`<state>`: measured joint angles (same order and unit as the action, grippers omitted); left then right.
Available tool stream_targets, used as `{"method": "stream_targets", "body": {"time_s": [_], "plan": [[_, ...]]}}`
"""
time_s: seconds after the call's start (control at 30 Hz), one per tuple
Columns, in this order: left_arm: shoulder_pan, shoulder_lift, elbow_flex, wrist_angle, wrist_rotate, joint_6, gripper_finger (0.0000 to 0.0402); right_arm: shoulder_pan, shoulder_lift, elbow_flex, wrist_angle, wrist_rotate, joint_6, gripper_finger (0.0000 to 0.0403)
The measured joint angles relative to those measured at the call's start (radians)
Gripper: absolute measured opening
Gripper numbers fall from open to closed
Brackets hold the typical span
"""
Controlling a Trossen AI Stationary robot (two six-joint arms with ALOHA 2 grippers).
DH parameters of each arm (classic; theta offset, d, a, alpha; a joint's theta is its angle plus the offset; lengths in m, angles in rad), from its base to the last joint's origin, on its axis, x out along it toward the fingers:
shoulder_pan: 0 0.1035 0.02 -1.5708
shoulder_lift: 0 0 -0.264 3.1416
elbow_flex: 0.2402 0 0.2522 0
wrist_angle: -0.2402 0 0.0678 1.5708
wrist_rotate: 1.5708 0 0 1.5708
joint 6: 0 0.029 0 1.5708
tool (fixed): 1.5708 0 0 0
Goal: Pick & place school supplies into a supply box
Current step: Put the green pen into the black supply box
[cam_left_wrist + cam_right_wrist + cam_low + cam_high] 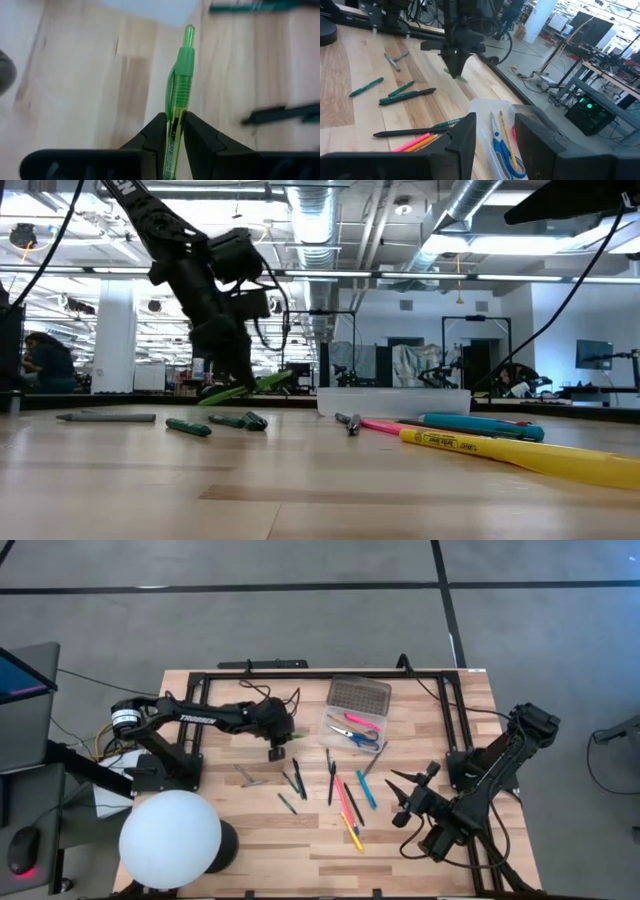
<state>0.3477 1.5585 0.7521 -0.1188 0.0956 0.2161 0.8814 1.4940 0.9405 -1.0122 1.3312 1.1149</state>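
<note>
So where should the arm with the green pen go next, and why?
Probably sideways toward the box. The left gripper is shut on the green pen and holds it above the table, and the open box is not far off.

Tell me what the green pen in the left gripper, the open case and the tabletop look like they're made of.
Green pen, held in the left gripper: translucent glossy plastic, since light shows through its barrel. Open case: probably translucent, smooth plastic, as its wall looks pale and cloudy in the low view; its dotted lid is greyish, material unclear. Tabletop: light wood planks, matte, with visible grain and seams.
</note>
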Motion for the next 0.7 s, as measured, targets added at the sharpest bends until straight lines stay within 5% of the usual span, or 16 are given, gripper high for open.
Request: {"method": "stream_targets", "body": {"time_s": [0.7], "plan": [[-0.073,-0.002,0.072,0.419,-0.014,-0.032,0.0052,-0.073,0.000,0.000,0.013,-0.028,-0.025,0.0127]]}}
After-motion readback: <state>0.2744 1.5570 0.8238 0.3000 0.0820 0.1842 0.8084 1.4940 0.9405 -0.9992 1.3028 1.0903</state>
